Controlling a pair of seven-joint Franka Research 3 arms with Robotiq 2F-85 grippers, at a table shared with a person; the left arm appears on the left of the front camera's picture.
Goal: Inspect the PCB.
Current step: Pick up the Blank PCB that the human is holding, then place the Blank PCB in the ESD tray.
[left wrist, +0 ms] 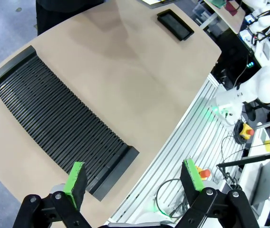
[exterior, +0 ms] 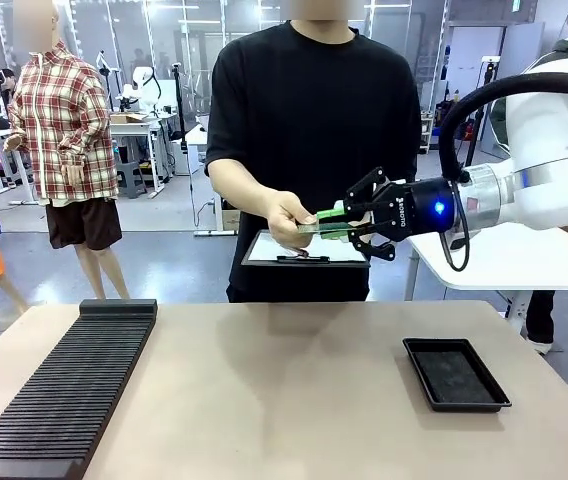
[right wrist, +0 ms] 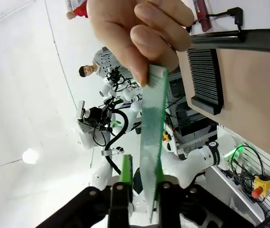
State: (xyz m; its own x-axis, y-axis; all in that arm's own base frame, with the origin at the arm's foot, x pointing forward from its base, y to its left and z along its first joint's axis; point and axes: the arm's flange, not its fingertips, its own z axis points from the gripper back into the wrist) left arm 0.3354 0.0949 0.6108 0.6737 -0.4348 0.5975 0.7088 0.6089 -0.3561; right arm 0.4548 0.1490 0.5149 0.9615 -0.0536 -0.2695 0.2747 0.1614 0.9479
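A white, rounded right arm (exterior: pixel 554 170) with a silver wrist ring is seen, looped by a thick black cable (exterior: pixel 484 95). White lettering and a blue light are carried on the black, green-padded right end effector (exterior: pixel 332 222). A black short-sleeved T-shirt (exterior: pixel 314 110) is worn by the person.

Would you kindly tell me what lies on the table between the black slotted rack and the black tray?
Nothing: in the front view the tan table is bare between the slotted rack and the black tray.
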